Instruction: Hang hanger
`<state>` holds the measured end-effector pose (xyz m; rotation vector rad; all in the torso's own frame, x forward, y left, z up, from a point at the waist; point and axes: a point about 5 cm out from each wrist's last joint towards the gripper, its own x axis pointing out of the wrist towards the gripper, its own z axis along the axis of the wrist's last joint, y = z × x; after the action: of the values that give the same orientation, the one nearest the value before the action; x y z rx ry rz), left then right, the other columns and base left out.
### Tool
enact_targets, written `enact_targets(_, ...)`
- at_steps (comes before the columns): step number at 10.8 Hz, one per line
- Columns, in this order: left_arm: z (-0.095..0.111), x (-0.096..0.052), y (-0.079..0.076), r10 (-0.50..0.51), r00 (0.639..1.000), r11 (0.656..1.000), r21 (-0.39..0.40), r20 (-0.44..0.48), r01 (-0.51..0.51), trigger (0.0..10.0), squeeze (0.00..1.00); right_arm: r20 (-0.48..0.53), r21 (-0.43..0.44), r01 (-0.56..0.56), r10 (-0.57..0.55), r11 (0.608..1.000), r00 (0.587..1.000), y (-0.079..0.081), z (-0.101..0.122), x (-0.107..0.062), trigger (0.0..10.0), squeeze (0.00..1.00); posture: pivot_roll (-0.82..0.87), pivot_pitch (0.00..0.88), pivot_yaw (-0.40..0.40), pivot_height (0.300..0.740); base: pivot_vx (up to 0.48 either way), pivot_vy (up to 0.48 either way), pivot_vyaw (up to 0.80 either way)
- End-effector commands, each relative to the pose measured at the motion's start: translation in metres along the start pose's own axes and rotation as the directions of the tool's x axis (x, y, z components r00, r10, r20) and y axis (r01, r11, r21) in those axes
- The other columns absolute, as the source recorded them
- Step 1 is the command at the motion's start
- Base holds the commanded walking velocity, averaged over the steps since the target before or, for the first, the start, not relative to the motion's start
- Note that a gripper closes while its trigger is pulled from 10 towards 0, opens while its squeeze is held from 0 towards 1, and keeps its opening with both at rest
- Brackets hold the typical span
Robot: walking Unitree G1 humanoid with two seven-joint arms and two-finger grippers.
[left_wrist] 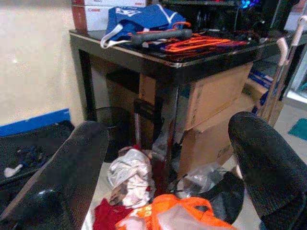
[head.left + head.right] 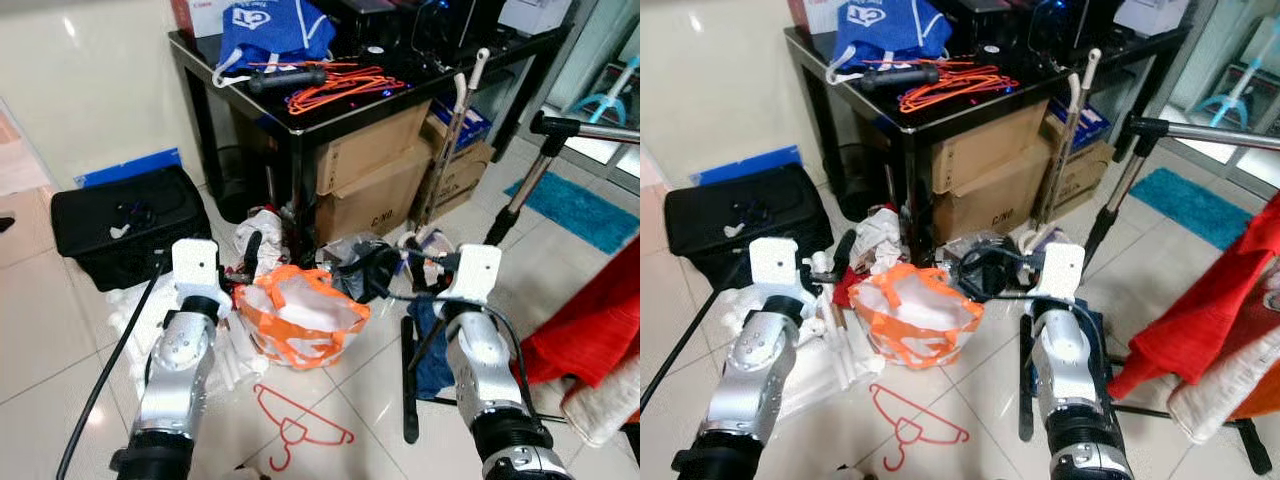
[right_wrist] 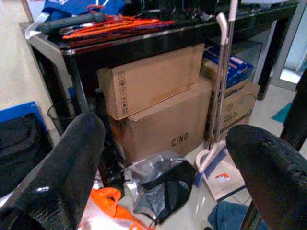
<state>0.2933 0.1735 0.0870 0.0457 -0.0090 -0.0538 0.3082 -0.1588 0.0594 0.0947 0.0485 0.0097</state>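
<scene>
A red wire hanger [image 2: 297, 423] lies flat on the tiled floor between my two arms, just in front of an orange and white bag [image 2: 300, 312]. More orange hangers [image 2: 345, 88] are piled on the black table [image 2: 260, 105] ahead. My left gripper [image 1: 168, 163] is open and empty, held high above the floor clutter. Over the floor to the right of the bag, my right gripper [image 3: 165, 163] is also open and empty. A metal rail [image 2: 585, 130] on a stand [image 2: 520, 195] is at the right.
Cardboard boxes [image 2: 375, 175] sit under the table. A black case [image 2: 125, 225] lies on the floor at the left. Rags and plastic bags [image 2: 350, 265] are heaped ahead. Red cloth [image 2: 590, 330] hangs at the right. A black bar [image 2: 409, 380] lies on the tiles.
</scene>
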Motion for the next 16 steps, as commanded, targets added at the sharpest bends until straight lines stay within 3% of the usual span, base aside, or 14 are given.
enact_targets(1, -0.004, 0.001, 0.001, 0.012, 1.000, 0.999, 0.031, -0.026, -0.011, 10.0, 1.00, -0.013, -0.008, -0.048, 0.048, 0.999, 0.999, 0.006, -0.002, 0.000, 10.0, 1.00, 0.04, 0.000, -0.024, 0.740, 0.000, 0.000, 0.00)
enact_targets(2, -0.004, 0.003, 0.001, 0.026, 0.999, 0.999, 0.021, -0.024, -0.025, 10.0, 1.00, -0.007, -0.076, -0.081, 0.081, 0.994, 0.997, 0.012, -0.001, 0.000, 10.0, 1.00, 0.04, 0.000, -0.028, 0.740, 0.000, 0.000, 0.00)
enact_targets(3, -0.004, 0.004, -0.001, 0.006, 1.000, 0.999, 0.034, -0.028, -0.005, 10.0, 0.00, -0.027, -0.053, -0.094, 0.093, 0.994, 0.995, 0.015, -0.003, 0.001, 10.0, 0.00, 0.03, 0.000, -0.032, 0.740, 0.000, 0.000, -0.48)
enact_targets(6, 0.002, 0.012, -0.012, -0.044, 0.999, 0.999, 0.007, 0.000, 0.044, 10.0, 0.00, -0.018, -0.035, -0.092, 0.091, 0.995, 0.996, 0.017, 0.003, 0.008, 10.0, 0.00, 0.02, 0.000, -0.029, 0.740, 0.282, -0.385, -0.78)
enact_targets(9, -0.002, 0.015, -0.019, -0.070, 0.997, 0.997, 0.029, -0.022, 0.071, 10.0, 0.00, -0.018, -0.047, -0.095, 0.094, 0.994, 0.995, 0.016, 0.003, 0.009, 10.0, 0.00, 0.02, 0.000, -0.031, 0.740, 0.000, 0.000, -0.78)
enact_targets(16, 0.010, 0.020, -0.023, -0.066, 0.997, 0.997, 0.048, 0.037, 0.064, 10.0, 0.00, -0.018, -0.050, -0.106, 0.106, 0.993, 0.994, 0.017, 0.001, 0.008, 10.0, 0.00, 0.02, 0.000, -0.041, 0.740, 0.000, 0.000, -0.67)
